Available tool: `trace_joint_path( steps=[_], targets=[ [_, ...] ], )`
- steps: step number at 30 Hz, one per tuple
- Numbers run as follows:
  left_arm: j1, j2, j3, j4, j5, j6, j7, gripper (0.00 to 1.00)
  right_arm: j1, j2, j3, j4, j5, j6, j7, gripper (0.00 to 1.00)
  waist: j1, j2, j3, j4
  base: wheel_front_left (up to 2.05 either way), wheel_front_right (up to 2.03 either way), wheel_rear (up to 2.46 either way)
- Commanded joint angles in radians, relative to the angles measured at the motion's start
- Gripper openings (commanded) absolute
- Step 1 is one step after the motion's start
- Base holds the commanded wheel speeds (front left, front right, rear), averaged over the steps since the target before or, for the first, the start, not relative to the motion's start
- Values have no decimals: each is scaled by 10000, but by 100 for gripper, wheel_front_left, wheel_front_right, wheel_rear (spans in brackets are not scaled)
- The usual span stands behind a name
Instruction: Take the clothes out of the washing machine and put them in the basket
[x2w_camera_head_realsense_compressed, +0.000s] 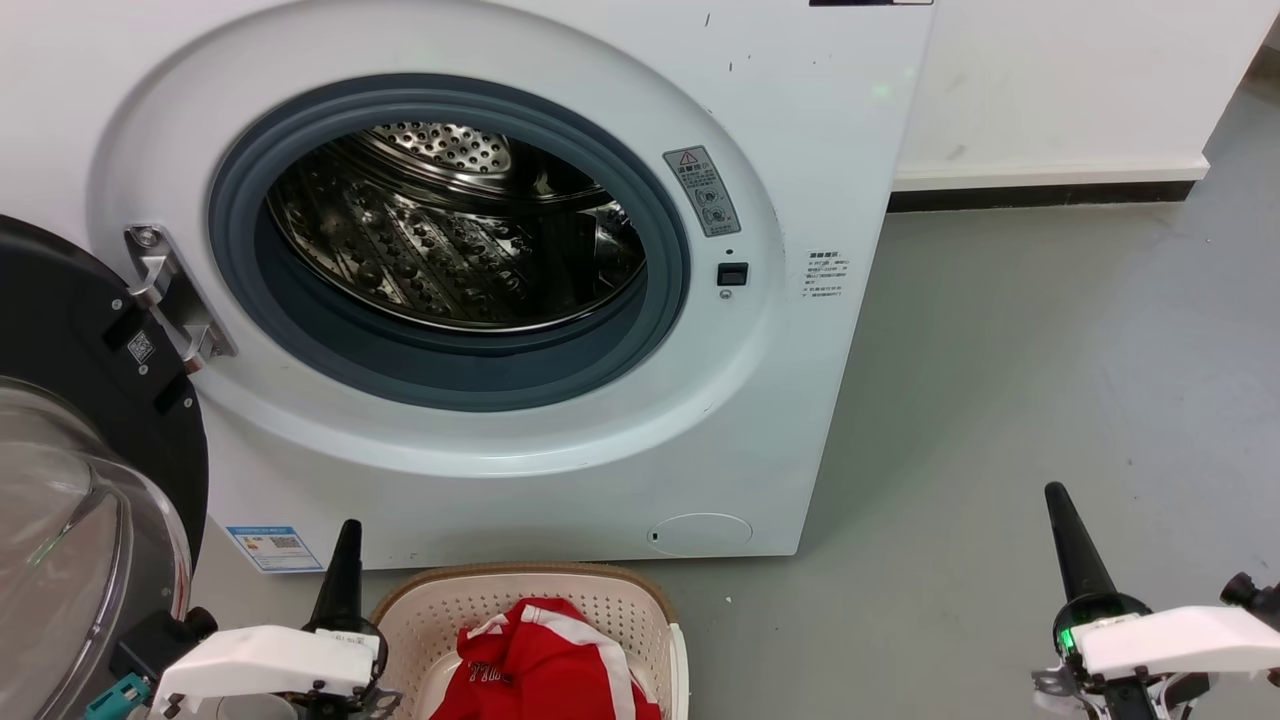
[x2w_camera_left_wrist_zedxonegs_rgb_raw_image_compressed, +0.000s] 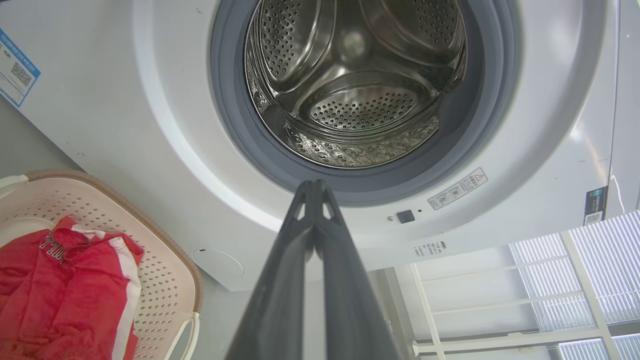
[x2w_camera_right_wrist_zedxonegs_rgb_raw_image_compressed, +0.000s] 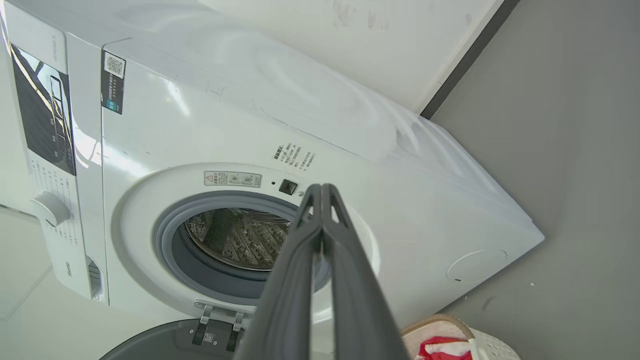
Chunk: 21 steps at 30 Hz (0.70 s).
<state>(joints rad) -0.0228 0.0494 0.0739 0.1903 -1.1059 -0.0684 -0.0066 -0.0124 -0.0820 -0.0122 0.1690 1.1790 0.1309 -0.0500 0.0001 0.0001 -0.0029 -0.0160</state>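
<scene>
With left gripper (x2w_camera_left_wrist_zedxonegs_rgb_raw_image_compressed: 315, 186) and right gripper (x2w_camera_right_wrist_zedxonegs_rgb_raw_image_compressed: 322, 189) pinched closed, empty, check low inside the drum (x2w_camera_head_realsense_compressed: 450, 260) for strays beyond the red striped garment (x2w_camera_head_realsense_compressed: 545, 665) in the basket (x2w_camera_head_realsense_compressed: 420, 600).

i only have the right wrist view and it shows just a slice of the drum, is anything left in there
Observer: The left wrist view looks straight into the drum. Its back wall and lower side are bare perforated steel.
Operator: ok, whats in the basket, i only get a corner
Observer: A red garment with white stripes lies bunched in the basket, which sits on the floor just in front of the washing machine.
Operator: is the left gripper holding anything
Observer: No. The left gripper has its fingers pressed together with nothing between them.
</scene>
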Motion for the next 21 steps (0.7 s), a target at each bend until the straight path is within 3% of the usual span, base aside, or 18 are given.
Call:
trace_joint_path(
  steps=[1, 21],
  targets=[
    [-215, 11, 58, -39, -273, -70, 63, 0, -236, -56, -48, -13, 269, -1, 87, 0, -1, -1, 1, 4, 0, 0, 0],
    [-518, 13, 196, 194, -2156, -312, 524, 0, -558, -36, -266, 285, 2018, -2, 571, 0, -1, -1, 21, 56, 0, 0, 0]
  ],
)
